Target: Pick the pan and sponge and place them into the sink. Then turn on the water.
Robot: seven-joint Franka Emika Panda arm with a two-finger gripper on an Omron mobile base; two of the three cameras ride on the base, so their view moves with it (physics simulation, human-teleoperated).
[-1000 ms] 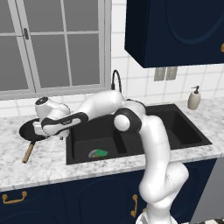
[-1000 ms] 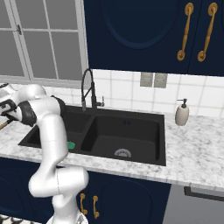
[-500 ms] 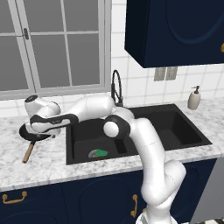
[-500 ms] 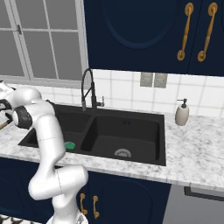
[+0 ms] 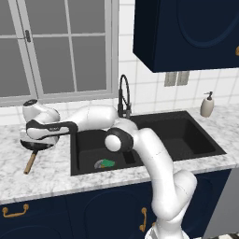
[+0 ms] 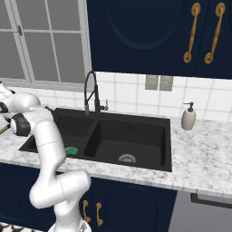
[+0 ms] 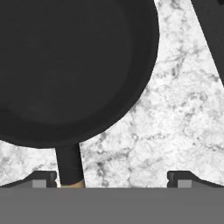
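hand (image 7: 112,177) above pan handle, fingers spread wide, gripping nothing.
handle (image 5: 31,162) runs toward the near counter (image 5: 46,172) edge; pan (image 7: 70,65) bowl lies beyond, left of the sink (image 5: 186,140), which holds the sponge (image 5: 108,164).

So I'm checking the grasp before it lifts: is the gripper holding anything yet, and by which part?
Nothing is held. The gripper hangs open above the round black frying pan, whose handle lies between the fingertips, close to one of them.
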